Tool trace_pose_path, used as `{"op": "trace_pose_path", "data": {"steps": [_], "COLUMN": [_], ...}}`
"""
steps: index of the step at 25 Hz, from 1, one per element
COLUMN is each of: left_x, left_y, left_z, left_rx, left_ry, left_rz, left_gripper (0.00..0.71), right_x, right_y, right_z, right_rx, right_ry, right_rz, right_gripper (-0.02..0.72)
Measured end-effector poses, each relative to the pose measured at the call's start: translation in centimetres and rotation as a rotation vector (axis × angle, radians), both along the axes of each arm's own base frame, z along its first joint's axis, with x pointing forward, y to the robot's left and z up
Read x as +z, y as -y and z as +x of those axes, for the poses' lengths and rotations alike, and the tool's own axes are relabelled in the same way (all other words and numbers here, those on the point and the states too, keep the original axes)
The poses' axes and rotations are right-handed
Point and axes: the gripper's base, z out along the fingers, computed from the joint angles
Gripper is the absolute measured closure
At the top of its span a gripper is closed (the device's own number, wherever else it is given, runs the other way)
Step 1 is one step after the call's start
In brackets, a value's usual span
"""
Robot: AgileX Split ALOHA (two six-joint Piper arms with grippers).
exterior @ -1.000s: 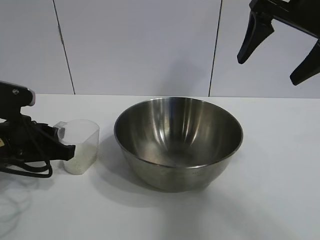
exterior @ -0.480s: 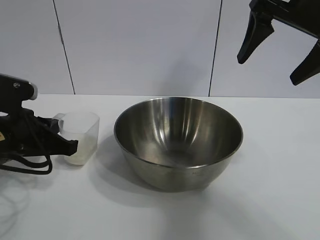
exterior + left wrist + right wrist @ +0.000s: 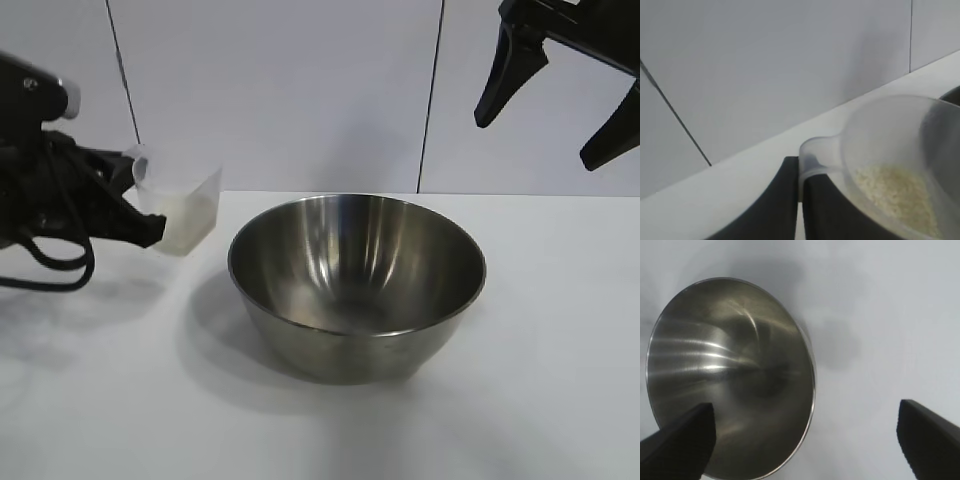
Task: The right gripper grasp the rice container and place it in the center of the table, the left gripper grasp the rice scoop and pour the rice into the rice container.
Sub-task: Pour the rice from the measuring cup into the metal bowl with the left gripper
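While the left pincer (image 3: pixel 140 215) is clamped tight on the handle side of the rice scoop (image 3: pixel 185 212), the cup hangs in the air, clear of the surface (image 3: pixel 520 400), to the left of the rice container (image 3: pixel 356 285) and a little behind it, near the wall. Cup tilted slightly. In the left wrist view the rice (image 3: pixel 897 197) lies heaped low on one side of the floor of the cup, spout pointing toward the bowl edge that shows at the frame's margin. Handling, as I judge it: thin translucent plastic, light, a bit flexible, walls probably slick; the hold at the handle is the sensible one, since squeezing the body could deform it. Load is loose grain, so any sharp jolt or early tip may shed it short of the rim. Bowl is polished steel, rigid, heavier, round-bottomed; likely to rock or slide if knocked; thin rim is the place to take it. It sits about mid-surface, seemingly empty. Right pincer (image 3: pixel 555 110) hovers high above the bowl's right side, jaws spread wide, holding nothing. Nothing else on the surface. No obstacle between cup and bowl but the near rim, which the scoop must clear before tipping.
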Motion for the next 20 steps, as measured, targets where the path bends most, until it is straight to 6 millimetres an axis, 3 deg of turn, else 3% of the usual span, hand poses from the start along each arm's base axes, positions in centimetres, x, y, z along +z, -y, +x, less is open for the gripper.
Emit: {"op": "trace_pose_path", "data": {"steps": [3,10,16,20], "left_x": [2.4,5.0,6.9,7.4], "left_y": [0.9,3.5,7.9,9.6], "left_z": [1.2,3.0,2.2,1.8], "left_rx": [-0.057,-0.194,-0.363,-0.428], "left_ry": [0.02,-0.014,0.094,0.176], "left_rz": [0.101,0.336,0.564,0.669], "left_gripper": [0.7,0.7,0.7,0.7], "right_x": [0.0,0.0,0.1,0.1], "right_y": [0.0,0.0,0.0,0.0], "right_z": [0.0,0.1,0.2,0.2], "right_rx": [0.0,-0.004,-0.007,-0.007], "right_ry": [0.0,0.011,0.019,0.019], "right_rz": [0.0,0.0,0.0,0.0], "right_gripper": [0.021,0.021,0.021,0.021]}}
